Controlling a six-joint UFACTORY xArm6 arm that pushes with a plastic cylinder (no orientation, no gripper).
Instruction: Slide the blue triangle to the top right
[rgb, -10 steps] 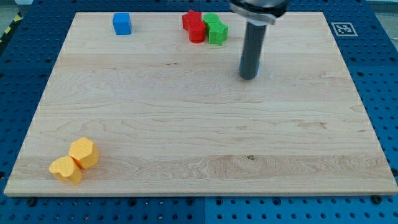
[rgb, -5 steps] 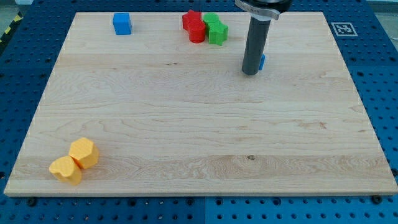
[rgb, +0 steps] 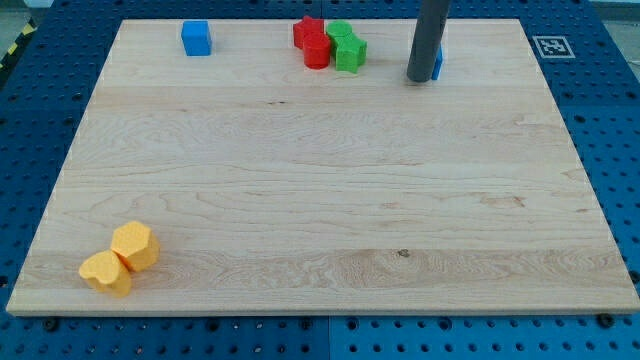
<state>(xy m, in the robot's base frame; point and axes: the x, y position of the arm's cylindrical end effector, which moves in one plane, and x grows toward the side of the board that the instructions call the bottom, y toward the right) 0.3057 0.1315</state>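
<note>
My tip (rgb: 420, 78) rests on the wooden board (rgb: 320, 200) near its top edge, right of centre. The blue triangle (rgb: 437, 64) is almost wholly hidden behind the rod; only a thin blue sliver shows at the rod's right side, touching it. The rod rises out of the view's top.
A blue cube (rgb: 196, 38) sits at the top left. A red block (rgb: 312, 41) and a green block (rgb: 346, 46) touch each other left of my tip. Two yellow blocks (rgb: 121, 259) lie at the bottom left. A printed marker (rgb: 549, 46) is at the top right corner.
My tip has moved toward the view's top and slightly right, and the blue triangle has moved up and right with it, staying against the rod's right side.
</note>
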